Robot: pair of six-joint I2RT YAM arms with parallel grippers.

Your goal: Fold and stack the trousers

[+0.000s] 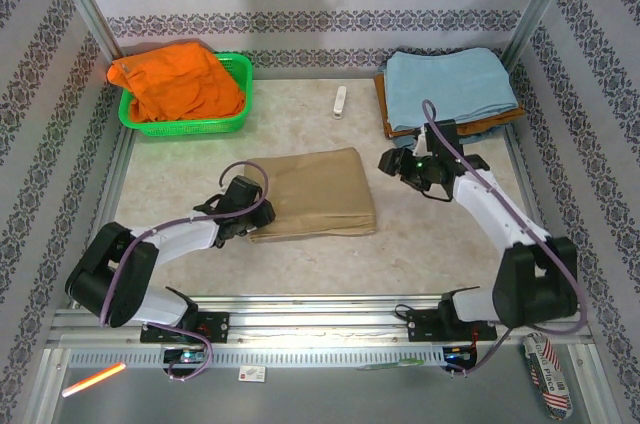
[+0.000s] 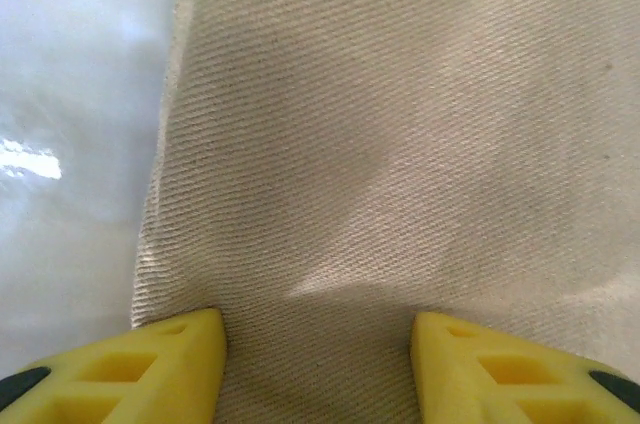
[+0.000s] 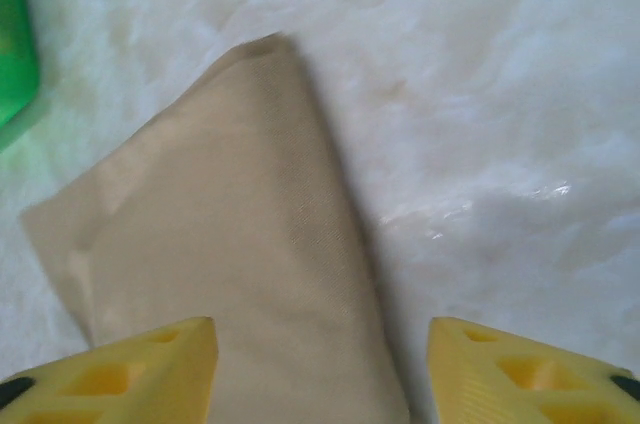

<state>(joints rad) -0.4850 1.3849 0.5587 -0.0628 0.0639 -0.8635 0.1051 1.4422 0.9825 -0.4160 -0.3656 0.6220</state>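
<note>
Folded trousers (image 1: 315,194) on table (image 1: 300,269); left gripper (image 2: 318,369) and right gripper (image 3: 322,374), jaws apart, holding nothing.

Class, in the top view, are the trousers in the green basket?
No, the folded trousers lie on the table; the basket holds an orange garment.
</note>
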